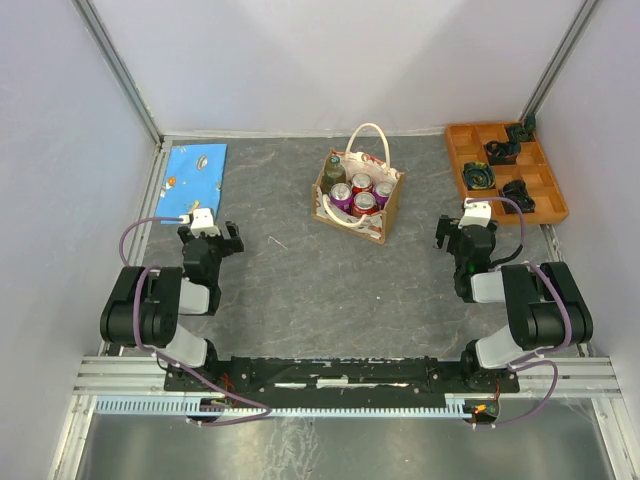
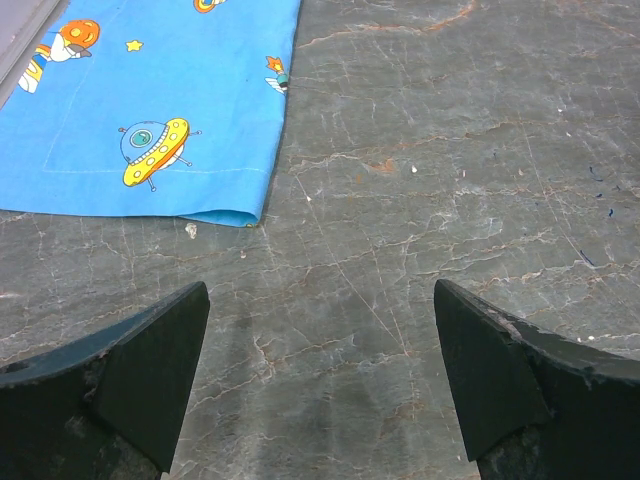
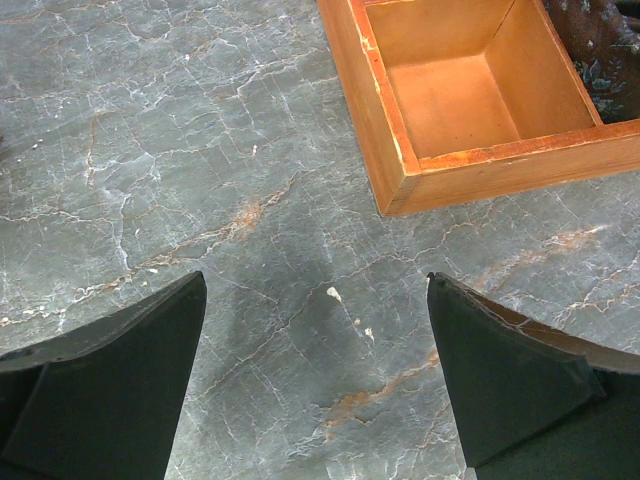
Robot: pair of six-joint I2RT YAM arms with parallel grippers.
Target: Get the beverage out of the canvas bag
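The canvas bag (image 1: 390, 205) stands at the back middle of the table, its white handle (image 1: 366, 135) looped upward. Inside it stand several beverage cans (image 1: 362, 195) with red and purple sides, and a dark green bottle (image 1: 333, 170) at its left corner. My left gripper (image 1: 210, 234) rests low at the left, well short of the bag; in the left wrist view it (image 2: 320, 285) is open over bare table. My right gripper (image 1: 465, 236) sits at the right, also apart from the bag. In the right wrist view it (image 3: 316, 276) is open with nothing between its fingers.
A blue cloth (image 1: 195, 172) printed with cartoon spaceships lies flat at the back left, its corner (image 2: 150, 100) just ahead of my left fingers. An orange compartment tray (image 1: 468, 140) with dark items sits back right, its near corner (image 3: 400, 180) ahead of my right gripper. White walls enclose the table.
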